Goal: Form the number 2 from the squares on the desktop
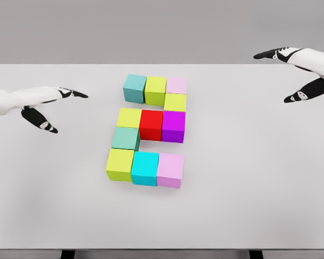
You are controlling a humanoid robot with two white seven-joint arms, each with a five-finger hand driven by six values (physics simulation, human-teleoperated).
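Several coloured cubes stand together mid-table in the shape of a 2. The top row is a teal cube (134, 88), a lime cube (155, 89) and a pale pink cube (176, 85). A lime cube (175, 102) sits below the pink one. The middle row holds lime (129, 117), red (151, 124) and magenta (173, 126) cubes. A green-teal cube (125, 138) follows at the left. The bottom row reads lime (119, 164), cyan (145, 168), pink (170, 169). My left hand (54, 105) hovers open at the left, my right hand (294, 73) open at the far right, both apart from the cubes.
The white table (259, 178) fills the view, its front edge near the bottom of the picture and its far edge at the grey wall. Dark table legs (67, 253) show below the front edge.
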